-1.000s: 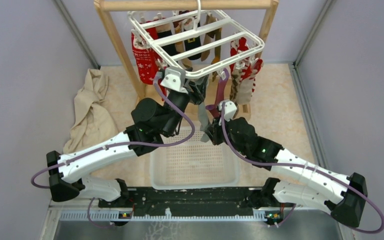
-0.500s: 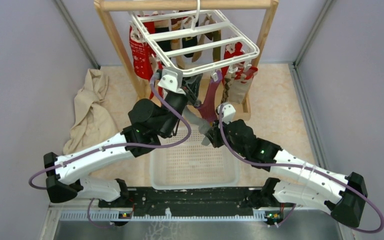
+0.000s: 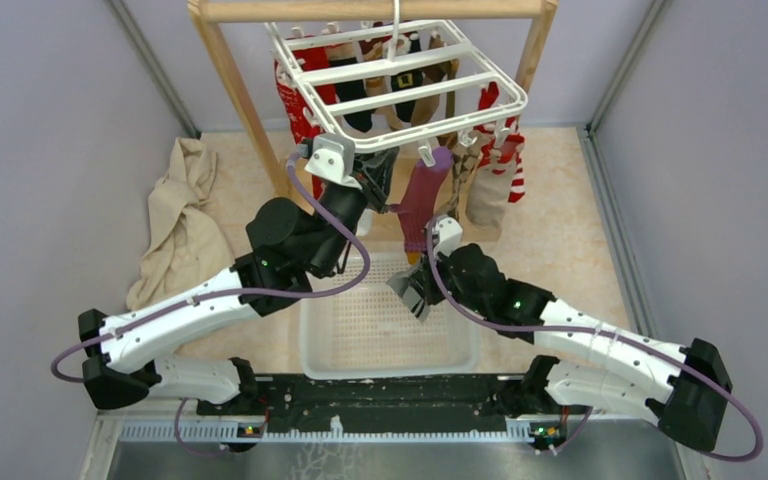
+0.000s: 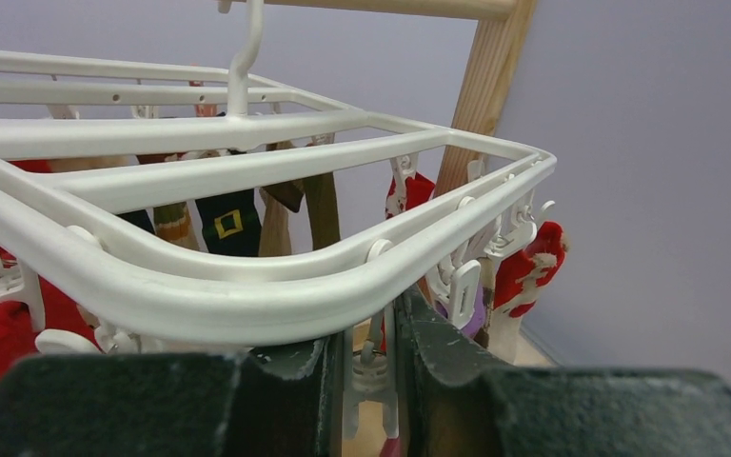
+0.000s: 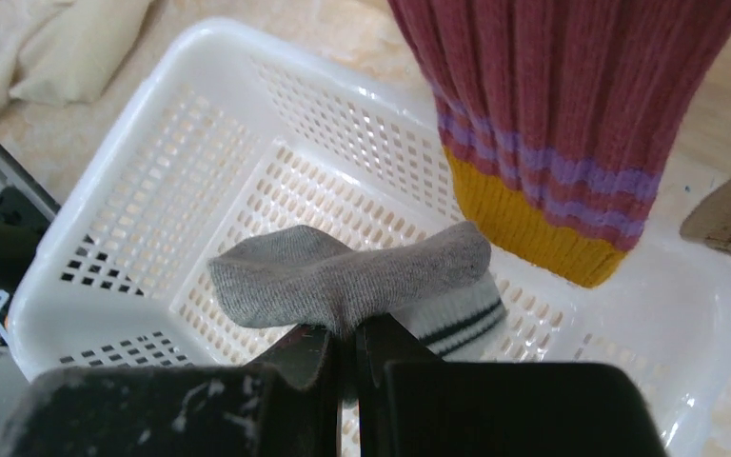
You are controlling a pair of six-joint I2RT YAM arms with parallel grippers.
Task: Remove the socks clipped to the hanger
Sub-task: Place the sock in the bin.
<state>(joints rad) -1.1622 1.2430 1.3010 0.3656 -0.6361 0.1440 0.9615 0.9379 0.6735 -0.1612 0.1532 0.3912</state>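
Observation:
The white hanger [image 3: 400, 80] hangs by its hook from a wooden bar, with socks clipped around it: red ones [image 3: 295, 90], red-white striped ones [image 3: 505, 160], a black one with a buckle [image 4: 230, 224]. A magenta sock [image 3: 422, 200] hangs from the front rail. My left gripper [image 3: 375, 185] is under that rail [image 4: 247, 295], shut on a white clip [image 4: 371, 376]. My right gripper [image 3: 412, 290] is shut on a grey sock [image 5: 343, 276], free of the hanger and held above the white mesh basket [image 5: 105, 162]. The magenta sock's cuff [image 5: 562, 114] hangs just beyond it.
The wooden frame [image 3: 240, 100] carries the hanger at the back. A beige cloth [image 3: 180, 220] lies on the floor at the left. The basket [image 3: 390, 365] stands between the arms. Grey walls close in both sides.
My right gripper has drawn the grey sock down and back, away from the hanger, to above the basket. The hanger has swung back and the magenta sock now hangs straight.

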